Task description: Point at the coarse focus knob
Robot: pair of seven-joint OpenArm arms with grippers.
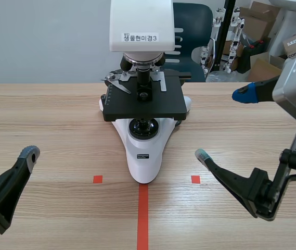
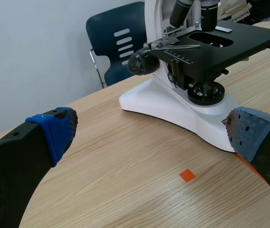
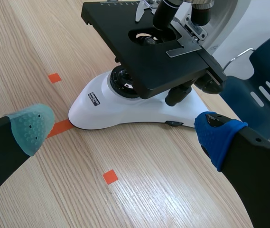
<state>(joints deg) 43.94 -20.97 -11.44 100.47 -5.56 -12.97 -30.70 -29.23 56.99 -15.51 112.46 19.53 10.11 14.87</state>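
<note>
Left gripper (image 2: pixel 151 133) and right gripper (image 3: pixel 124 132) both gape wide, holding nothing. The coarse focus knob (image 2: pixel 142 63) sits on the flank of the microscope (image 2: pixel 163 102), beside the stage (image 2: pixel 248 35); a splayed finger might clip the stage instead.

Shows the microscope (image 1: pixel 143 156) at the middle of the table (image 1: pixel 49 120), its base nose toward the robot, meeting the far end of the tape line (image 1: pixel 143 219). Places the coarse focus knob (image 2: pixel 142 63) on the microscope's left side, just behind the stage (image 1: pixel 145 107). Sets the left gripper (image 2: pixel 151 137) and right gripper (image 1: pixel 224 124) either side, well apart. Keeps a chair (image 1: pixel 192 26) behind the table, boxes (image 1: pixel 265 57) to its right.
</note>
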